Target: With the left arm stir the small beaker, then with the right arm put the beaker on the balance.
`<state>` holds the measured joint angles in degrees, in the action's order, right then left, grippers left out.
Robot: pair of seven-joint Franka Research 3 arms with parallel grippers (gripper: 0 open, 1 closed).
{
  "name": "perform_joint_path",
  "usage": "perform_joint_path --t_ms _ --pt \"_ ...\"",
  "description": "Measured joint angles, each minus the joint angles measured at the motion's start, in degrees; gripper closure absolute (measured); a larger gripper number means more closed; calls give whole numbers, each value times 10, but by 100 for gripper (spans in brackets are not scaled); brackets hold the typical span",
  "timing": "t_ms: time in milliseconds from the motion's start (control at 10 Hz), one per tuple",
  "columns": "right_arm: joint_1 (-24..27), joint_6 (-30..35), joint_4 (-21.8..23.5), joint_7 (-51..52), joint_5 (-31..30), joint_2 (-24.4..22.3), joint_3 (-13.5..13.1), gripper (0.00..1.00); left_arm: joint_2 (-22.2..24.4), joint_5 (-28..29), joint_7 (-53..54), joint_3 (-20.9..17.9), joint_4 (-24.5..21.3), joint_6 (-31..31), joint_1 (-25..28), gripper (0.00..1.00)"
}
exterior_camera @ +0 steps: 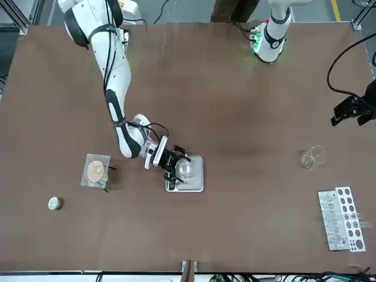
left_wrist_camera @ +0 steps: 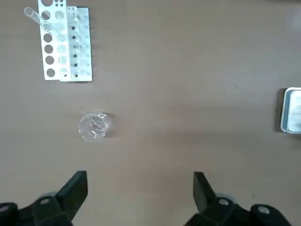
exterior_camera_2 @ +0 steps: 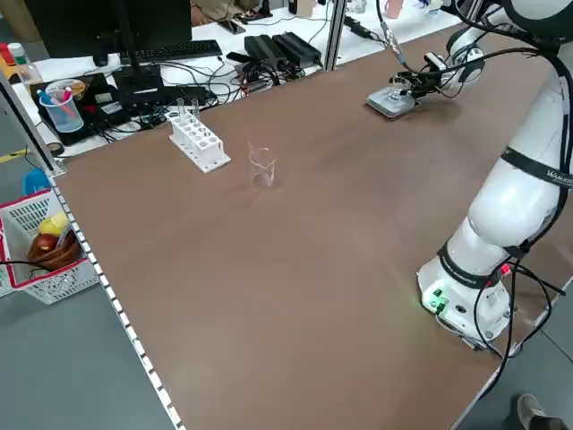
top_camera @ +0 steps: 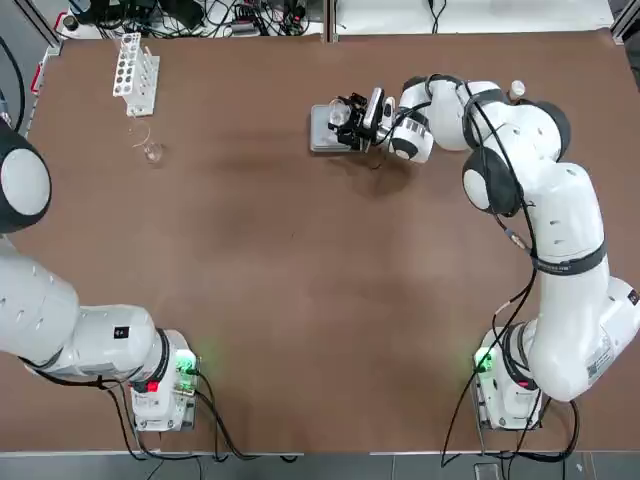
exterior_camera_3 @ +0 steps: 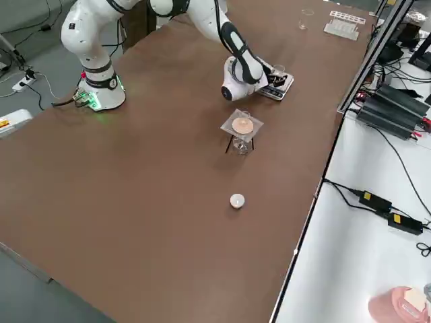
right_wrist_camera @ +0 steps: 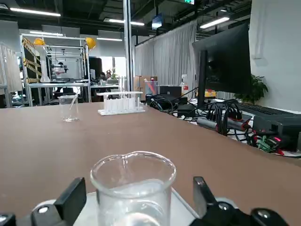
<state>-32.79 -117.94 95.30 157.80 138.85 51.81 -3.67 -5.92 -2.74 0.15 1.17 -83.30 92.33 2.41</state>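
Observation:
The small beaker (top_camera: pixel 341 116) (exterior_camera: pixel 184 169) (right_wrist_camera: pixel 133 188), clear glass, stands upright on the silver pan of the balance (top_camera: pixel 322 131) (exterior_camera: pixel 197 183) at the far middle of the table. My right gripper (top_camera: pixel 346 118) (exterior_camera: pixel 175 165) (right_wrist_camera: pixel 137 194) lies low around it, open, with a finger on each side and a gap to the glass on both. My left gripper (exterior_camera: pixel 353 110) (left_wrist_camera: pixel 138 186) hangs open high over the table's left side, holding nothing.
A glass with a thin rod (top_camera: pixel 151 151) (left_wrist_camera: pixel 95 126) stands near the white test-tube rack (top_camera: pixel 135 72) (left_wrist_camera: pixel 63 44) at the far left. A small stand with a round pad (exterior_camera: pixel 97 171) and a little white cap (exterior_camera: pixel 54 203) sit right of the balance.

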Motion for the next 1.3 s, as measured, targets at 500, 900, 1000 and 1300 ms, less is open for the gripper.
perform_joint_path --t_ms 500,900,1000,1300 --pt "6 1 13 0 1 -4 -1 0 0 0 0 7 0 0 0 1" --pt "21 2 44 -3 1 -37 -1 0 5 0 0 6 2 0 0 1" --pt "28 2 59 -3 1 -54 -1 0 5 2 0 7 2 0 0 1" --pt "41 2 98 -11 1 -103 0 0 5 4 1 12 2 0 0 1"
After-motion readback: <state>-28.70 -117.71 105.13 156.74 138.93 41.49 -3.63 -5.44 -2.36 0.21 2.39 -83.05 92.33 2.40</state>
